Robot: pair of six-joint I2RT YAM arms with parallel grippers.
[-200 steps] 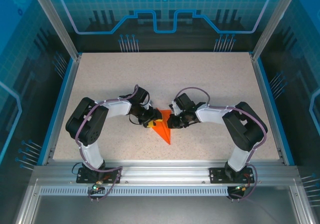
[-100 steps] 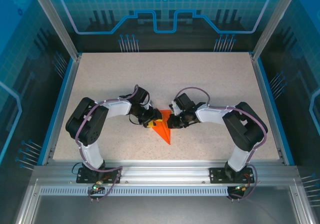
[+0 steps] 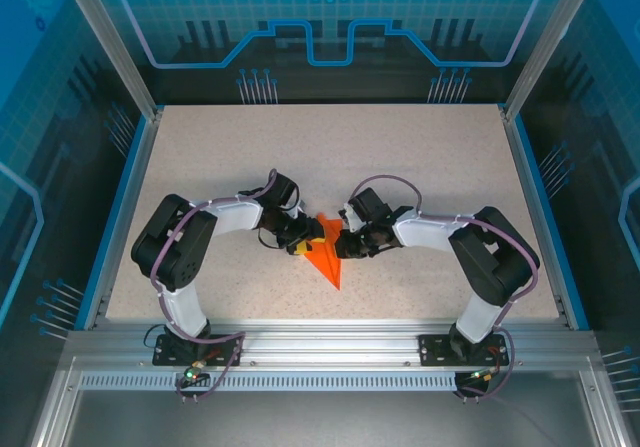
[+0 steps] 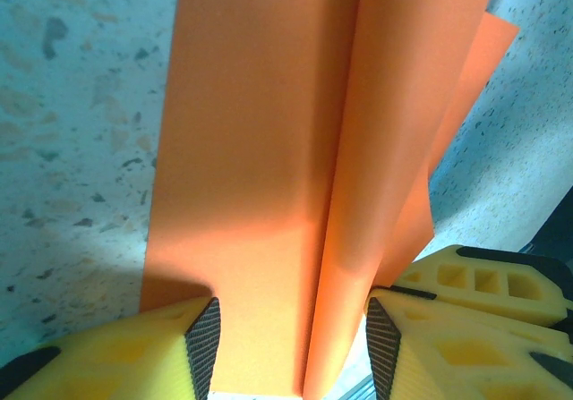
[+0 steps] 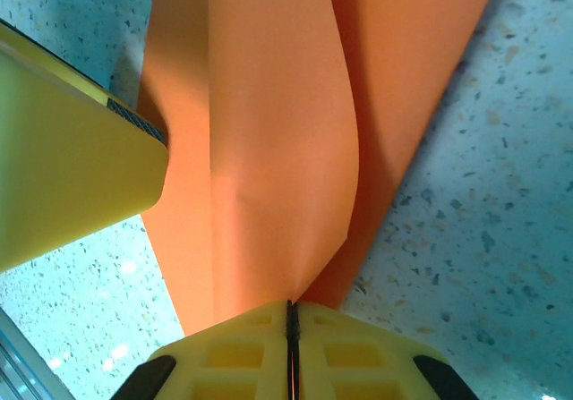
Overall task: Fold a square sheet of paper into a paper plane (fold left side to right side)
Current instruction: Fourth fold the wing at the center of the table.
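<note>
Right pincer (image 3: 343, 244) and left pincer (image 3: 303, 239) meet over the orange paper plane (image 3: 326, 263). Since a second ago the right arm's elbow has slid slightly outward.

On the left wrist camera, the left pincer (image 4: 294, 351) is spread, with the plane's raised crease between its pads (image 4: 204, 344).

On the right wrist camera, the right pincer (image 5: 288, 315) pinches a flap of the plane.

A speckled beige tabletop (image 3: 420, 167) lies beneath, with blue-lit walls (image 3: 60, 117) around.

Left arm (image 3: 185, 252): bulky black rounded joint housings, white link shells; lower left of the top view.
Right arm (image 3: 485, 262): same black-and-white build; lower right.
Cables (image 3: 383, 177): thin purplish-grey, looped along each arm.
Bases (image 3: 195, 345): black plates on the silver rail, small wired connectors below.
Left gripper (image 4: 294, 337): yellow plastic fingers (image 4: 466, 328), ribbed cut-outs, black cross-hatched pads.
Right gripper (image 5: 288, 315): yellow fingers (image 5: 358, 364), rectangular cut-outs, black corners.
</note>
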